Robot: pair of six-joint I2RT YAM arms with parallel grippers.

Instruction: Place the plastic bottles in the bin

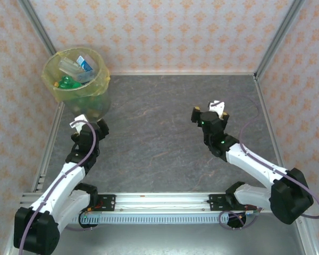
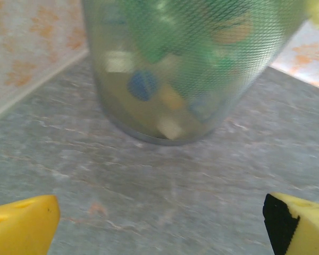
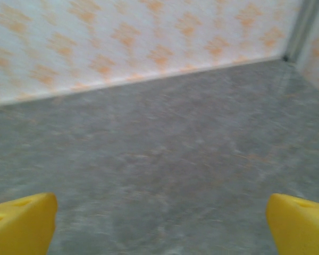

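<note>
We see the left hand (image 1: 89, 123) spread wide, released and holding nothing. In its wrist view the yellow fingers (image 2: 24, 223) sit at the bottom corners with grey bench (image 2: 165, 191) showing between them. Just ahead of this hand the bin (image 1: 100, 91) stands upright on the bench, near the fingertips but apart from them. Through its mesh wall we make out blurred green and blue shapes low inside. From above we see the bottles (image 1: 74, 71) piled in it, clear ones with blue labels over green ones, inside a yellow bag (image 1: 52, 77). The right hand (image 1: 218, 108) is likewise spread and empty, with the bin well apart, far off to its left. Ahead of this hand lies only bench, then the patterned wall (image 3: 149, 42).
</note>
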